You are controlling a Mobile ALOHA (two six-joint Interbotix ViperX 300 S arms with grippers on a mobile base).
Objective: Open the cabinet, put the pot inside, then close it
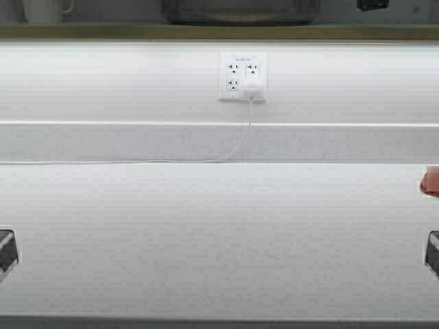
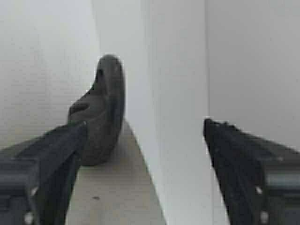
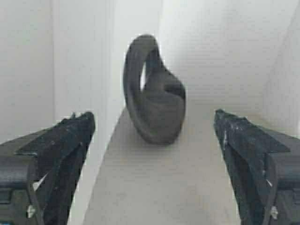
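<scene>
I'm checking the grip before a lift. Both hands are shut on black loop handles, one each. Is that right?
Not quite: both are open. The left wrist view shows the left hand with its fingers spread and a black loop handle ahead of them, unclamped. The right wrist view shows the same for the right hand and the other loop handle.

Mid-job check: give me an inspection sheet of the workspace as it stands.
Surface: white countertop.
Job's things: wide grey vessel, likely the pot, on a ledge at the top edge; cabinet doors not seen.
Clutter: white mug; red object at the right edge.
Grippers: left pincer and right pincer open, empty, each moving near a black loop handle.
Cables: white cable plugged into the wall outlet.
Surroundings: white backsplash.
</scene>
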